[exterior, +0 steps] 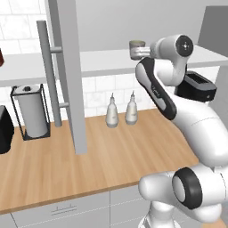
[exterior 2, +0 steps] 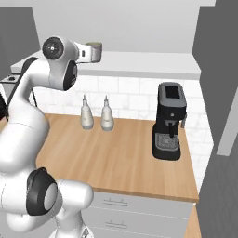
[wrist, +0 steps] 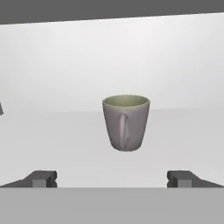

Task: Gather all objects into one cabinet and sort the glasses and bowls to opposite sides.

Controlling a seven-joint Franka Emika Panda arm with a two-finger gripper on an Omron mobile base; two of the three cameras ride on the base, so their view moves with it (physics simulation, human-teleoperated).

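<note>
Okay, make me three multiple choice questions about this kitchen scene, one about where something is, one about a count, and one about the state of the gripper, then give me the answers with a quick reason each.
1. Where does the grey-olive cup stand?
A. On the white shelf floor of the upper cabinet
B. On the wooden counter
C. On the coffee machine

2. How many white bottles stand on the wooden counter by the tiled wall?
A. One
B. Two
C. Four

3. How is the gripper set?
A. Shut on the cup
B. Shut on nothing
C. Open, with the cup ahead of it

Answers:
1. A: the cup sits upright on the white shelf floor, above the counter.
2. B: two bottles stand side by side in both base views.
3. C: in the hand view the fingertips stand wide apart, the cup beyond them and untouched.
</note>
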